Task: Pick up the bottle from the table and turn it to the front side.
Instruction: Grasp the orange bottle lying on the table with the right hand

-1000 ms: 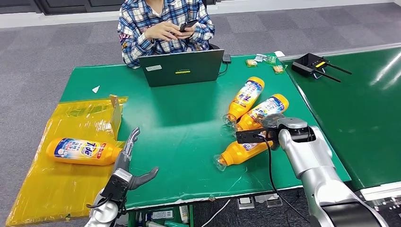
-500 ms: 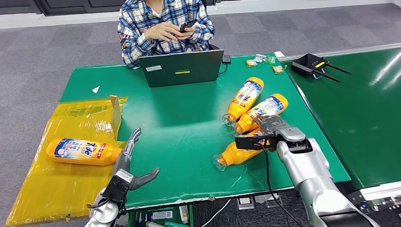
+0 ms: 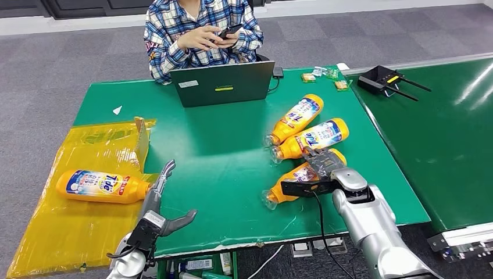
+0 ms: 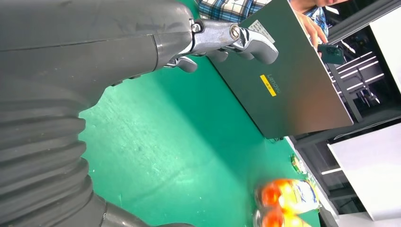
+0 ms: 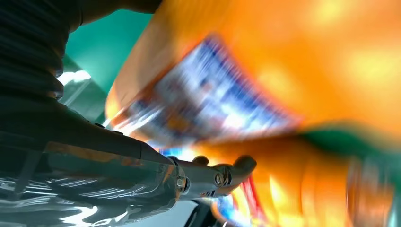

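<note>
Currently your right hand [image 3: 323, 163] lies over the nearest bottle [image 3: 293, 182]; it is not gripping. A loose hold risks knocking the neighbouring bottle [image 3: 311, 138] just beyond. Your left hand [image 3: 160, 200] hangs open, holding nothing.

Three orange bottles near the laptop [image 3: 222, 83]

The nearest bottle [image 3: 296, 182] lies on its side, clear cap toward the table's front edge, farthest from the laptop. The middle bottle [image 3: 311, 138] and far bottle [image 3: 295, 119] lie label-up, between it and the laptop.
</note>
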`<state>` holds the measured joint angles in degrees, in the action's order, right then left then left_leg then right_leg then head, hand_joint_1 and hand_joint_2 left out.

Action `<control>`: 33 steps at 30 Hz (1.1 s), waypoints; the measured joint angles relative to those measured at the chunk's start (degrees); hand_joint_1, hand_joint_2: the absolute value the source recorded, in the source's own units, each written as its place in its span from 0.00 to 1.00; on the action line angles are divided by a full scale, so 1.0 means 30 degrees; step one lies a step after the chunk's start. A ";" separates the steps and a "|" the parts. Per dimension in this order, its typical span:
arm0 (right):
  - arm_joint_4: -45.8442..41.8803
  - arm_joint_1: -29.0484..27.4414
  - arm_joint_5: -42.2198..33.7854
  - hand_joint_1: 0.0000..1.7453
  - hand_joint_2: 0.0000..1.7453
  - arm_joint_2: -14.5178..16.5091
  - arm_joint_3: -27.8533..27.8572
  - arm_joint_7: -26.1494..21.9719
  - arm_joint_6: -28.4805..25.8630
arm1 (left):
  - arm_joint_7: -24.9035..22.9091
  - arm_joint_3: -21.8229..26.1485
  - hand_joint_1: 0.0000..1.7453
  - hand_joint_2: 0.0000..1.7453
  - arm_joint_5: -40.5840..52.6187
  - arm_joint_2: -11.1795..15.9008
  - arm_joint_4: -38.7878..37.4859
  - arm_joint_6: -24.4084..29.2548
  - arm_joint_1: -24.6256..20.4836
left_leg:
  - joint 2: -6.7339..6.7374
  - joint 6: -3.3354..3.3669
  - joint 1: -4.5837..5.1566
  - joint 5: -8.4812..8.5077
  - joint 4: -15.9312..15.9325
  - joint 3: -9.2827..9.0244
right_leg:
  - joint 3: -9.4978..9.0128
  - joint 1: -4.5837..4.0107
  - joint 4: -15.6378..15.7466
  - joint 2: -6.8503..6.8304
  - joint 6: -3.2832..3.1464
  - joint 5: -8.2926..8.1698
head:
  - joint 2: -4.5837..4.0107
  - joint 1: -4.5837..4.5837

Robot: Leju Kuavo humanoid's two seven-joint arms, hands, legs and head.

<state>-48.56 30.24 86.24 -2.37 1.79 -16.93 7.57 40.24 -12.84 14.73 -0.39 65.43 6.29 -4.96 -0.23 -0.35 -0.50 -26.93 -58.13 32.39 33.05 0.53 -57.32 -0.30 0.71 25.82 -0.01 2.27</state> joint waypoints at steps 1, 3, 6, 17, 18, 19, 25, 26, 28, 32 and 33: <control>0.0009 -0.0085 -0.0004 0.00 1.00 0.0058 0.0000 -0.0019 0.0122 | 0.0000 0.0000 0.00 1.00 0.0011 0.0000 0.0009 -0.0004 0.0007 | 0.0000 0.0000 0.0000 0.0000 0.0000 0.0000 | 0.0000 0.0000 0.0000 0.0000 0.0000 -0.0001 | 0.0002 0.0002; 0.0018 -0.0153 -0.0004 0.00 1.00 0.0133 0.0000 -0.0015 0.0346 | 0.0000 0.0002 0.00 1.00 0.0022 -0.0002 0.0029 -0.0009 0.0018 | -0.0001 0.0000 -0.0001 0.0001 -0.0001 -0.0001 | -0.0005 -0.0002 0.0000 0.0002 0.0000 -0.0001 | 0.0002 0.0002; 0.0018 -0.0153 -0.0004 0.00 1.00 0.0195 0.0000 -0.0015 0.0360 | 0.0000 0.0002 0.00 1.00 0.0029 -0.0002 0.0064 -0.0011 0.0031 | -0.0001 0.0000 -0.0003 0.0001 -0.0001 -0.0004 | -0.0012 -0.0002 0.0001 0.0004 0.0000 -0.0001 | 0.0002 0.0000; -0.0688 -0.0483 -0.0091 0.00 1.00 0.0275 0.0000 -0.0255 0.0567 | 0.0000 0.0002 0.00 1.00 0.0036 -0.0009 0.0067 -0.0013 0.0030 | -0.0002 0.0000 -0.0002 0.0001 -0.0001 0.0000 | -0.0001 -0.0002 0.0002 0.0012 -0.0001 -0.0002 | 0.0002 0.0000; -0.0934 -0.0567 -0.0095 0.00 1.00 0.0301 0.0000 -0.0176 0.0857 | 0.0000 0.0002 0.00 1.00 0.0038 -0.0015 0.0067 -0.0013 0.0028 | -0.0002 0.0000 -0.0002 0.0001 -0.0001 0.0004 | 0.0004 -0.0002 0.0001 0.0012 -0.0001 -0.0002 | 0.0002 0.0000; -0.1176 -0.0632 -0.0102 0.00 1.00 0.0332 0.0000 -0.0067 0.1293 | 0.0000 0.0002 0.00 1.00 0.0038 -0.0022 0.0067 -0.0013 0.0026 | -0.0002 0.0000 -0.0002 0.0001 -0.0001 0.0007 | 0.0007 -0.0002 0.0001 0.0011 -0.0001 -0.0002 | 0.0002 0.0000; -0.1783 -0.0718 -0.0552 1.00 1.00 0.0466 -0.0126 0.0489 0.3300 | 0.0000 0.0002 0.00 1.00 0.0036 -0.0093 0.0062 -0.0035 0.0016 | -0.0002 -0.0001 -0.0003 -0.0001 0.0000 0.0011 | 0.0009 -0.0004 0.0000 0.0010 -0.0001 0.0000 | 0.0002 0.0000; -0.1789 -0.0734 -0.0741 1.00 1.00 0.0466 -0.0226 0.0601 0.3335 | -0.0002 0.0002 0.00 1.00 0.0035 -0.0093 0.0058 -0.0035 0.0016 | -0.0001 -0.0001 -0.0003 -0.0001 0.0000 0.0012 | 0.0010 -0.0003 0.0001 0.0010 -0.0001 0.0001 | 0.0002 0.0000; -0.1789 -0.0760 -0.1028 1.00 1.00 0.0463 -0.0386 0.0414 0.3327 | -0.0005 0.0002 0.00 1.00 0.0029 -0.0089 0.0055 -0.0038 0.0015 | -0.0001 -0.0001 -0.0001 -0.0002 -0.0001 0.0015 | 0.0015 0.0000 0.0002 0.0012 -0.0001 0.0001 | 0.0002 0.0002; -0.1789 -0.0778 -0.1444 1.00 1.00 0.0464 -0.0392 -0.0897 0.3326 | -0.0007 0.0002 0.00 1.00 -0.0033 -0.0087 0.0051 -0.0067 0.0013 | 0.0000 -0.0001 0.0001 -0.0003 -0.0001 0.0015 | 0.0020 0.0001 0.0005 0.0023 -0.0001 0.0000 | 0.0002 0.0000; -0.1789 -0.0792 -0.1554 1.00 1.00 0.0468 -0.0375 -0.1254 0.3326 | -0.0007 0.0002 0.00 1.00 -0.0060 -0.0087 0.0045 -0.0080 0.0012 | 0.0001 -0.0001 0.0001 -0.0003 -0.0001 0.0014 | 0.0021 0.0000 0.0005 0.0024 -0.0001 -0.0001 | 0.0002 0.0000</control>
<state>-53.92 27.87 81.57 -0.96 0.67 -20.69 17.55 40.22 -12.83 14.55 -0.66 65.57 6.05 -4.93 -0.23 -0.35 -0.50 -26.93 -58.14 32.43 33.11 0.53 -57.31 -0.23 0.71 25.81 0.00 2.27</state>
